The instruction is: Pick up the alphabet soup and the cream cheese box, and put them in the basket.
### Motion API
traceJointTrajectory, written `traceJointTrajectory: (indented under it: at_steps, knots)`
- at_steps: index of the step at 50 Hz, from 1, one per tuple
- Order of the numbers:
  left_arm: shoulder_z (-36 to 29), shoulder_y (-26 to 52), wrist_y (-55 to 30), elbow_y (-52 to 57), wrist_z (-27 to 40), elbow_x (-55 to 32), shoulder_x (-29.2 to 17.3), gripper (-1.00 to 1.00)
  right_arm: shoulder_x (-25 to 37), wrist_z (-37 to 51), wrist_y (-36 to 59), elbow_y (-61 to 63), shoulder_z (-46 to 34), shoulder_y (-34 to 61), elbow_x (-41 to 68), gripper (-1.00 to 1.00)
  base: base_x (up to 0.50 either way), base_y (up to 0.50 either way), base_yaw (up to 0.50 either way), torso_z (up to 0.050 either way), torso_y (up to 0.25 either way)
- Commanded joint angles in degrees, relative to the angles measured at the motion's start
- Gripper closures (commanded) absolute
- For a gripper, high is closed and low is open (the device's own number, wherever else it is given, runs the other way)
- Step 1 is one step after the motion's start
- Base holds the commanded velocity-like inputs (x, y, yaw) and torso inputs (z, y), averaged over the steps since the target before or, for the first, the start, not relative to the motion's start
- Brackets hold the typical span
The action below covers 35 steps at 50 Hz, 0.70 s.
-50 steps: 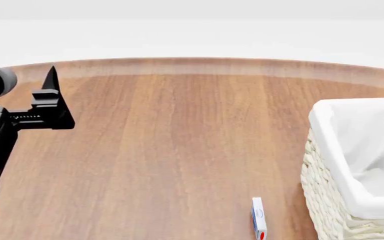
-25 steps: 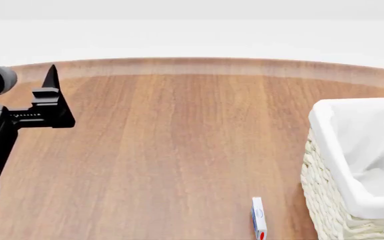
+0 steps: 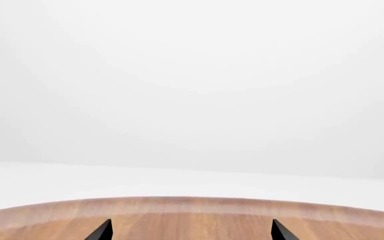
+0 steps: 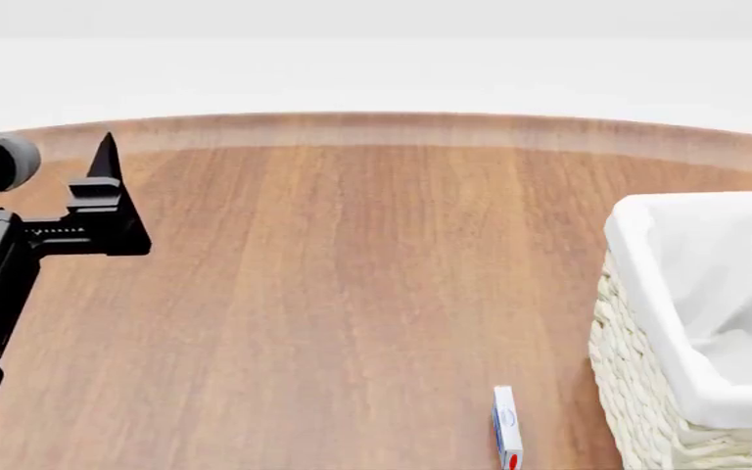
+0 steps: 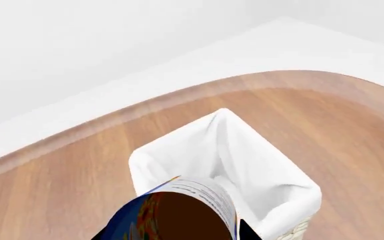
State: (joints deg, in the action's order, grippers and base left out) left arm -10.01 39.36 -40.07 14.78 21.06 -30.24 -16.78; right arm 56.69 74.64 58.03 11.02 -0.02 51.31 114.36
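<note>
While the right gripper (image 5: 178, 235) hangs above the basket (image 5: 178, 155), its wrist view shows the alphabet soup (image 5: 172, 212) at the lower left, blue label and ribbed side right up against the camera, so the fingers look clamped on the can, with one dark tip poking out just beside it. From up there you can see straight down into the basket: white cloth liner folded over the rim, and the part of the inside that shows has only cloth in it; the can blocks the near corner, so can't tell about that bit. In the head view the basket (image 4: 637, 323) sits at the right edge of the tabletop (image 4: 350, 274), with a dark piece of the right arm over it at the frame edge. Cream cheese box (image 4: 505, 427) is standing on its thin edge on the wood just beside the wicker wall, outside it. Left gripper (image 4: 102, 191) hovers well apart on the other side, fingers spread wide with nothing between them.
</note>
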Motion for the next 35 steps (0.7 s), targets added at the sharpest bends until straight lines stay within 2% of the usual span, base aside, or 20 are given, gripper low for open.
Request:
traceJointTrajectory:
  at_steps: [1,8,17,35]
  knots:
    - [-0.2,0.1,0.1,-0.2,0.2,-0.1,-0.1,-1.0,-4.3,-18.5,-0.4,-4.3,-3.5,0.8,-20.8,1.0,0.0,0.0,0.0,0.0,0.0]
    - [-0.4,0.4,-0.1,0.0,0.4,-0.3,-0.1,-1.0,-8.8,-27.8,-3.8,-11.8,-8.9,2.9,-31.7,1.0,0.0,0.0,0.0,0.0,0.001]
    - [-0.9,0.4,0.1,-0.2,0.4,-0.3,0.0,-1.0,-11.8,-33.6,-7.8,-21.6,-14.1,7.2,-41.9,1.0,0.0,0.0,0.0,0.0,0.0]
    - [-1.5,-0.1,1.7,-2.2,0.0,0.2,-0.1,-1.0,-17.3,-40.8,-14.7,-36.0,-17.6,10.6,-49.6,1.0,0.0,0.0,0.0,0.0,0.001]
